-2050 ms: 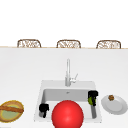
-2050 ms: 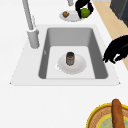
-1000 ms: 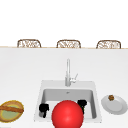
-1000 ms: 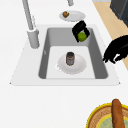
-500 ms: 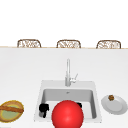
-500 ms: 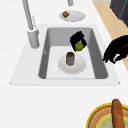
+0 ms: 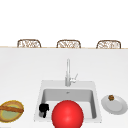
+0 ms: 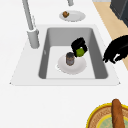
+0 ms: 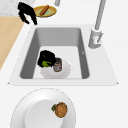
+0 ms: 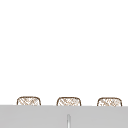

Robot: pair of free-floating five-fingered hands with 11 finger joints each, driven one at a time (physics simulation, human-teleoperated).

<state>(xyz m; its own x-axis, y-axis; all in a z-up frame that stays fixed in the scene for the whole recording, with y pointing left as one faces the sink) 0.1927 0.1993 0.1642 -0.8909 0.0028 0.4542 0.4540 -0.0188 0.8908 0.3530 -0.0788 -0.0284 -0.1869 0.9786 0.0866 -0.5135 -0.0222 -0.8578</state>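
My right hand (image 8: 78, 44) is shut on a small green round thing (image 8: 80, 52) and hangs inside the sink (image 8: 93, 37). It is just beside a dark can (image 8: 70, 58) that stands on a white dish (image 8: 77, 67) on the sink floor. The right side view shows the same hand (image 9: 46, 56) at the dish's (image 9: 65, 71) near-left rim, with the green thing (image 9: 45, 63) under its fingers. My left hand (image 7: 43, 109) hovers idle at the sink's front left corner with loosely bent fingers that hold nothing, and it also shows in the left side view (image 8: 117, 48).
A tall faucet (image 7: 68, 72) stands behind the sink. A white plate (image 7: 117, 106) with a brown lump (image 7: 111, 97) lies right of the sink. A yellow plate (image 7: 7, 115) with a bread stick lies to the left. A red ball (image 7: 67, 115) covers the sink's front.
My right hand has carried the green thing from over the white plate into the sink, down to the dish with the can. The left hand has not moved.
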